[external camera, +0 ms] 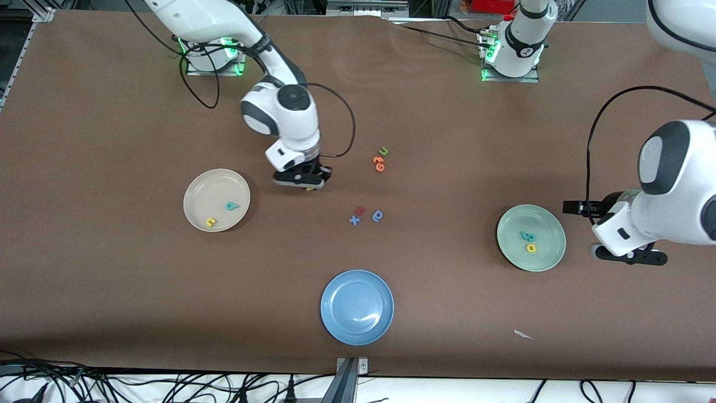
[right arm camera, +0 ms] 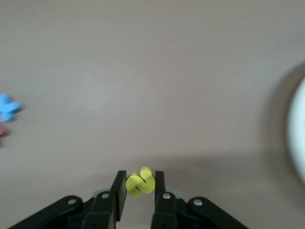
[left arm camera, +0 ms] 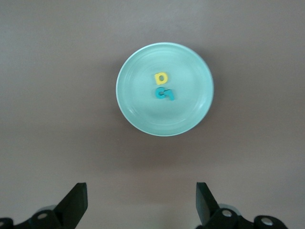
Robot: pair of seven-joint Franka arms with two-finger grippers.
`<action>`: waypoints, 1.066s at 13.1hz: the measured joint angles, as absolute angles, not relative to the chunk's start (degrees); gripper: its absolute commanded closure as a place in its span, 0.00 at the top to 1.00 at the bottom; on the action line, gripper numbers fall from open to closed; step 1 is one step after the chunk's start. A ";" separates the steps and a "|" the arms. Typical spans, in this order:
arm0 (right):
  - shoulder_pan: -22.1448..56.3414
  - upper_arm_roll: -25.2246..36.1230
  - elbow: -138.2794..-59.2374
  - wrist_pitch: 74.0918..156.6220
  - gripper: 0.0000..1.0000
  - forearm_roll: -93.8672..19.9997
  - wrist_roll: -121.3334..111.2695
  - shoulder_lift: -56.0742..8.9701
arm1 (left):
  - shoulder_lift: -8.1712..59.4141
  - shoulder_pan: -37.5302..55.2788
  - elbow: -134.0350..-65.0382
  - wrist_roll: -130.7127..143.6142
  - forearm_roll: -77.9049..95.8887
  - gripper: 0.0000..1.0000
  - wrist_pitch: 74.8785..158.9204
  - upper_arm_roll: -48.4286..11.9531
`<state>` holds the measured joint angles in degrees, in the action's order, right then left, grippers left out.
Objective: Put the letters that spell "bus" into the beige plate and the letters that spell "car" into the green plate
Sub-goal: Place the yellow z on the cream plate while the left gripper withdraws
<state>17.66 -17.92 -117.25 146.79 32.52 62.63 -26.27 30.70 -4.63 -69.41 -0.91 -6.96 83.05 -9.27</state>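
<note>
My right gripper (external camera: 306,182) is shut on the small yellow "s" (right arm camera: 140,182) and hangs just over bare table beside the beige plate (external camera: 207,190). That plate holds the teal "b" (external camera: 231,206) and the yellow "u" (external camera: 211,222); its rim (right arm camera: 298,129) shows in the right wrist view. The green plate (external camera: 545,246) (left arm camera: 190,109) holds the yellow "a" (left arm camera: 161,78) and two touching teal letters (left arm camera: 165,94). My left gripper (external camera: 631,257) (left arm camera: 140,202) is moving, open and empty, high up beside the green plate, at the left arm's end of the table.
A blue plate (external camera: 357,307) lies nearest the front camera. Mid-table are a blue "x" (external camera: 354,220), a red letter (external camera: 360,211) and a blue rounded letter (external camera: 377,215). Farther back lie a green "u" (external camera: 383,151) and orange letters (external camera: 378,163). A white scrap (external camera: 523,334) lies toward the front.
</note>
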 measured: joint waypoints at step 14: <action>-2.30 -22.39 -126.23 138.58 1.00 24.42 35.97 -15.07 | 4.65 -3.03 -87.20 -4.17 5.34 1.00 95.43 -0.17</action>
